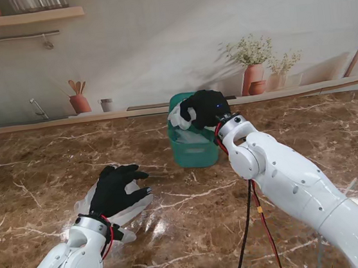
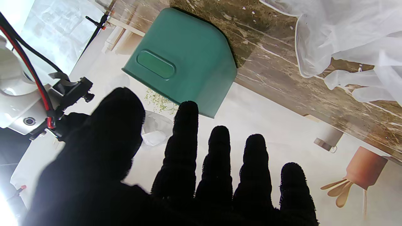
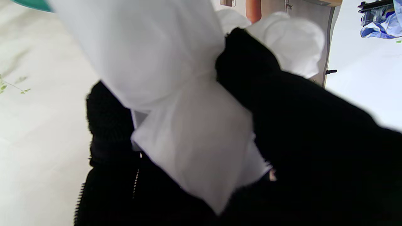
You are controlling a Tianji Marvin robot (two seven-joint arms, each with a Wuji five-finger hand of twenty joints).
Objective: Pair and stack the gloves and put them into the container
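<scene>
The right hand (image 1: 203, 108), in its black knit cover, is closed around a bunched pair of thin, translucent white disposable gloves (image 1: 180, 116), held over the far rim of the teal plastic container (image 1: 194, 150) that stands near the middle of the brown marble-patterned table (image 1: 308, 132). In the right wrist view the gloves (image 3: 176, 103) are gathered to a narrow waist between thumb and fingers (image 3: 106, 125), with loose film billowing out on both sides.

The left hand (image 1: 116, 188) hovers spread, fingers apart and holding nothing, above more white gloves (image 1: 132, 207) lying on the near-left part of the table. The left wrist view shows that hand (image 2: 176, 175) with these loose gloves (image 2: 351, 47) crumpled on the marble and the container (image 2: 185, 62) well apart from them.

The gloves look nearly weightless, limp and slippery, likely to cling, trap air and spring back out of a bundle. I judge a pinch through the gathered middle, as the right hand has now, the safest hold; an edge grip would let the rest trail over the rim. The film is glossy and wrinkled, and the table's pattern shows faintly through it. The held bundle seems to be at the point of going into the container, though whether it has cleared the rim I cannot tell.
</scene>
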